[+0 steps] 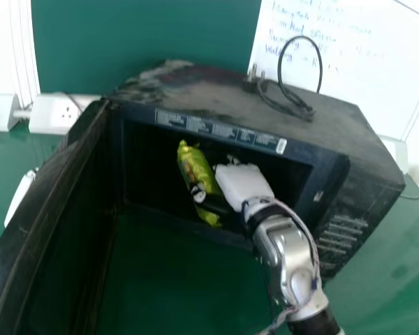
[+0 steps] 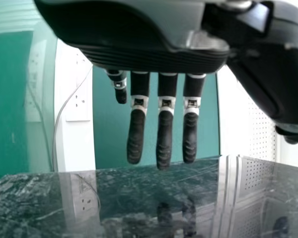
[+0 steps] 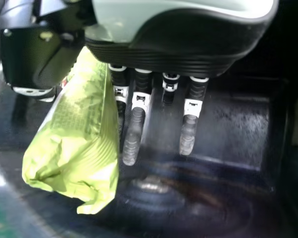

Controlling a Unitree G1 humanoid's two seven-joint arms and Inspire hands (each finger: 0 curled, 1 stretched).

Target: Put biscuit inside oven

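Note:
The black oven (image 1: pixel 335 150) stands with its door swung wide at the left. My right hand (image 1: pixel 243 183) reaches through its opening from the front. Along that hand's thumb side is the yellow-green biscuit packet (image 1: pixel 197 171), tilted, with the dark thumb across it. In the right wrist view the packet (image 3: pixel 79 134) lies lengthwise between the thumb and the nearly straight fingers of my right hand (image 3: pixel 134 134), held at its side above the dark oven floor (image 3: pixel 228 134). My left hand (image 2: pixel 164 134) hangs open and holds nothing, over a dark glossy surface in the left wrist view.
The oven's open door (image 1: pixel 42 230) rises along the left side. A coiled black cable with a plug (image 1: pixel 293 105) rests on the oven's top. White sockets (image 1: pixel 59 112) stand behind the door, and a written-on whiteboard (image 1: pixel 363 63) is at the back right.

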